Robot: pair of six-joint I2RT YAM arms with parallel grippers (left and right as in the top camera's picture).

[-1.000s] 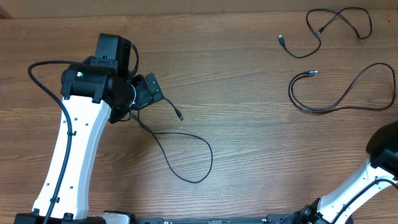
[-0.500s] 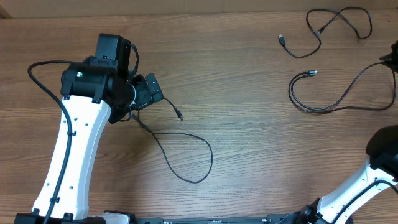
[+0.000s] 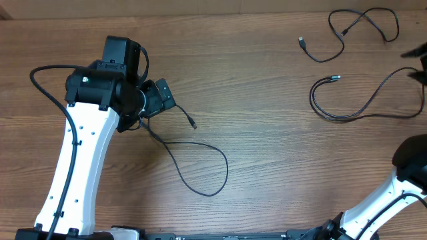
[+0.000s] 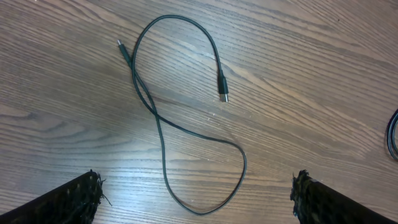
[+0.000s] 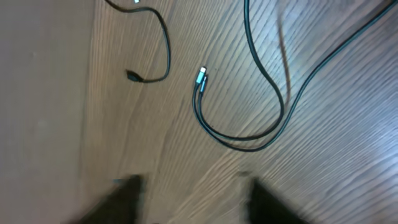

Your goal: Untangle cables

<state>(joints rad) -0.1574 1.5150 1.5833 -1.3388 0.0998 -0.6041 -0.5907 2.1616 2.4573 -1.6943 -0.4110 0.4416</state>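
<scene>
Lying well apart on the wooden table (image 3: pixel 267 153), three black cables (image 3: pixel 347 119) rest loose.

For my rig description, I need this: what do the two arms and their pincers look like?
Both arms have white links with black joints: left arm, right arm. A thick black wire loops along the left arm, which bears a small green spot. The left pincer has black fingers with rough, frayed-looking edges.

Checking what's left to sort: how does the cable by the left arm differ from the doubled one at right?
The left cable crosses itself in a figure-eight, plugs apart; the doubled cable runs as paired strands, plugs together. Both are thin and black.
</scene>
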